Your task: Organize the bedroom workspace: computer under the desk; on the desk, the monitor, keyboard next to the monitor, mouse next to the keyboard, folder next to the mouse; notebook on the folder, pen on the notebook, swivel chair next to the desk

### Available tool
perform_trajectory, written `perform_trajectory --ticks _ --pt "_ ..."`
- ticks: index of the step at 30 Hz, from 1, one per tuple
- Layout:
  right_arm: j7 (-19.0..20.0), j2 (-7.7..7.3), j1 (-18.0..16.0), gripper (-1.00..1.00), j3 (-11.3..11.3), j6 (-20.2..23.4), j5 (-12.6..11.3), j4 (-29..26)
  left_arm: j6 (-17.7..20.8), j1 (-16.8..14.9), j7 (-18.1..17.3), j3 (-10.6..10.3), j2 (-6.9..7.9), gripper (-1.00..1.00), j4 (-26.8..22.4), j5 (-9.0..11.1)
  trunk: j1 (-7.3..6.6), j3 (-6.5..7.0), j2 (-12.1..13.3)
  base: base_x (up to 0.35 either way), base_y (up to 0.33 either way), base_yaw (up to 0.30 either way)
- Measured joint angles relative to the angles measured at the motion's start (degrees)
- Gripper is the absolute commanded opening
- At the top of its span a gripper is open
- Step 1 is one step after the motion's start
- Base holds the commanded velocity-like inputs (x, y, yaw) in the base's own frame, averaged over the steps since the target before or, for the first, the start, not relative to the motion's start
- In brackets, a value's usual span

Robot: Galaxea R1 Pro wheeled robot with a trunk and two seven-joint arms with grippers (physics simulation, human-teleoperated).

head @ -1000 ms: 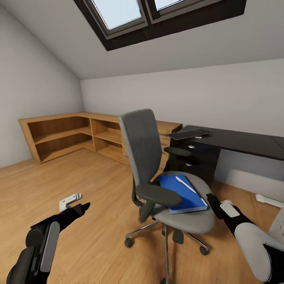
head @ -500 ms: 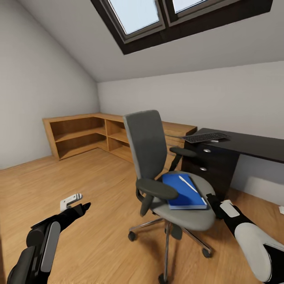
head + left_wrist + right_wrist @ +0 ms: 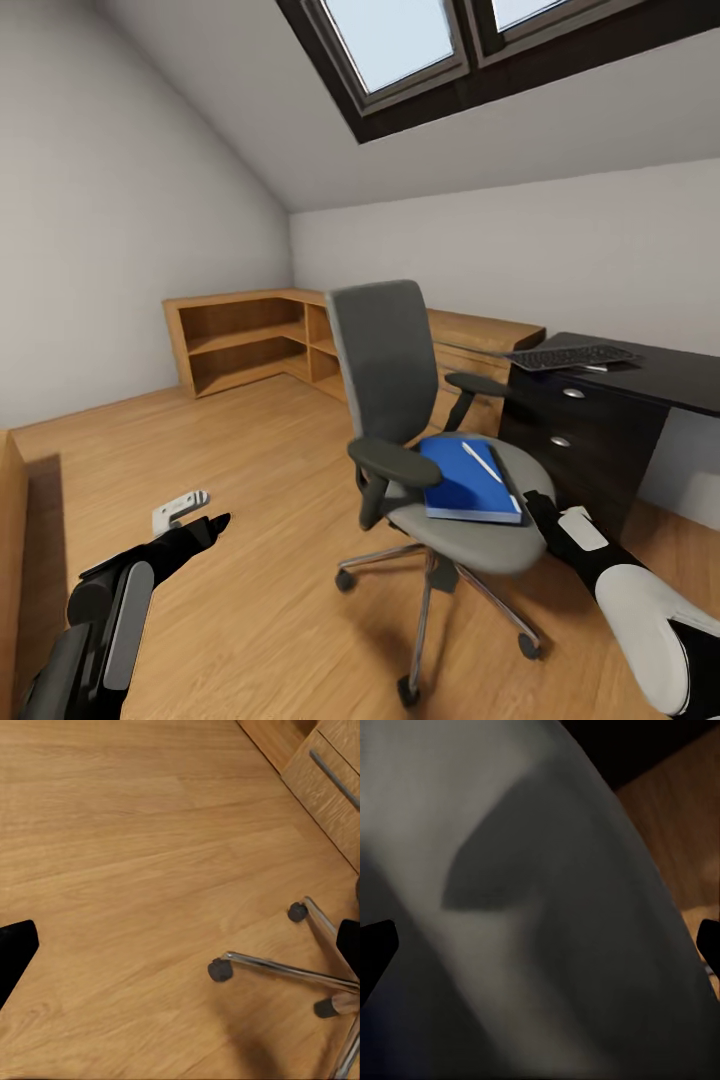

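Blue folder (image 3: pixel 468 480) lying flat on the grey padded seat of the swivel chair (image 3: pixel 385 350), at about five o'clock from the tall backrest; a flat rectangle, matte, with a paler, whitish strip along its near edge. Whether a separate notebook lies on it cannot be told. Across its top, slanted, a slim white pen (image 3: pixel 483 462), resting there most likely because the stack has not yet been moved.

Chair itself: rounded cushion, black curved armrests, chrome spokes ending in dark castors (image 3: pixel 220 970) on the plank floor (image 3: pixel 230 450). Standing just beside the dark table (image 3: pixel 650 372), off its drawer end at about eight o'clock, not tucked in.

On the table's glossy black top, a black keyboard (image 3: pixel 570 356) near the left edge; below it a drawer block with small round metal knobs. Monitor, mouse and computer not visible here.

Right pincer (image 3: pixel 542 512) close against the seat's edge at four o'clock of the folder, probably set for a reach onto it; its wrist camera taken up by blurred grey upholstery, black fingertips far apart at the picture's two sides, so spread wide. Left pincer (image 3: pixel 196 516) held low over bare floor, well apart from the chair at eight o'clock, white and black fingers parted, nothing between them.

Farther out, a low L-shaped shelf unit (image 3: pixel 250 335) of warm wood along the walls, and a skylight (image 3: pixel 400 40) in the sloped ceiling.
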Motion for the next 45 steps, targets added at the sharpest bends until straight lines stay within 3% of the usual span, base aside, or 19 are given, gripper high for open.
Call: perform_trajectory --ticks 4,10,19,23,31,34,45 --pt "0.17 0.02 0.01 1.0 0.07 0.04 -0.9 -0.01 -0.08 -0.02 0.01 -0.02 -0.04 1.0 0.03 -0.08 0.0 0.02 0.0 0.0 0.0 0.129" --pt "0.27 -0.11 0.0 1.0 0.1 0.06 -0.95 -0.21 -0.12 -0.02 0.0 -0.11 -1.38 1.0 0.04 -0.23 0.0 0.02 0.0 0.0 0.0 0.007" --pt "0.25 -0.24 0.01 1.0 0.02 0.07 -0.94 -0.1 -0.08 -0.04 -0.04 -0.14 -1.42 1.0 0.04 -0.29 0.02 0.02 0.0 -0.17 0.144 -0.099" --pt "0.2 -0.31 0.01 1.0 0.01 0.07 -0.95 -0.06 -0.11 -0.03 0.0 -2.74 -1.31 1.0 0.06 -0.27 0.01 0.02 0.0 -0.074 0.111 -0.26" --pt "0.15 -0.25 0.01 1.0 0.01 0.13 -0.95 0.03 -0.1 -0.01 -0.01 -3.48 -1.34 1.0 0.08 -0.29 0.0 0.02 0.0 -0.008 0.051 -0.268" --pt "0.2 -0.02 0.01 1.0 0.04 0.16 -1.1 0.3 -0.08 -0.04 -0.01 -3.68 -1.34 1.0 0.08 -0.3 0.0 0.02 0.0 0.0 0.277 -0.266" --pt "1.89 2.96 0.01 1.0 0.06 0.21 -1.08 1.61 -0.1 -0.03 -0.08 -3.8 -1.33 1.0 0.63 -0.28 0.0 0.02 0.0 0.0 0.072 -0.105"
